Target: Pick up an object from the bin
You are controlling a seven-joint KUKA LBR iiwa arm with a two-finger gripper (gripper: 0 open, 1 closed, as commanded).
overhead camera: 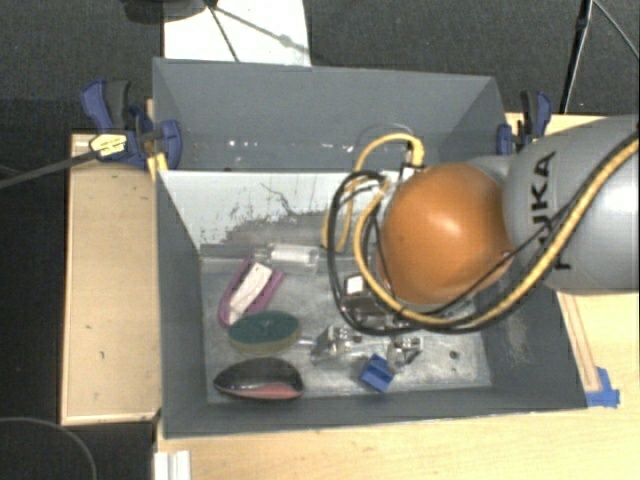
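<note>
- Small blue block (376, 374) is lying on the floor of the bin (182, 308), near the front edge, right of centre, just below the gripper (388, 338).
- Gripper state: open. Its lower end is showing below the cables, w/ two shiny metal fingers standing apart, so a hold cannot be confirmed.
- Shiny metal finger of the gripper is just left of the block. Prob. risk: the block is being nudged away w/o a grip.
- Block is sitting close to the front edge, so a low approach there is risking contact w/ the bin sheet.
- Dark green oval (264, 328), black-red oval (258, 379) & pink-white piece (250, 290) are lying further left, apart. Prob. not being disturbed.
</note>
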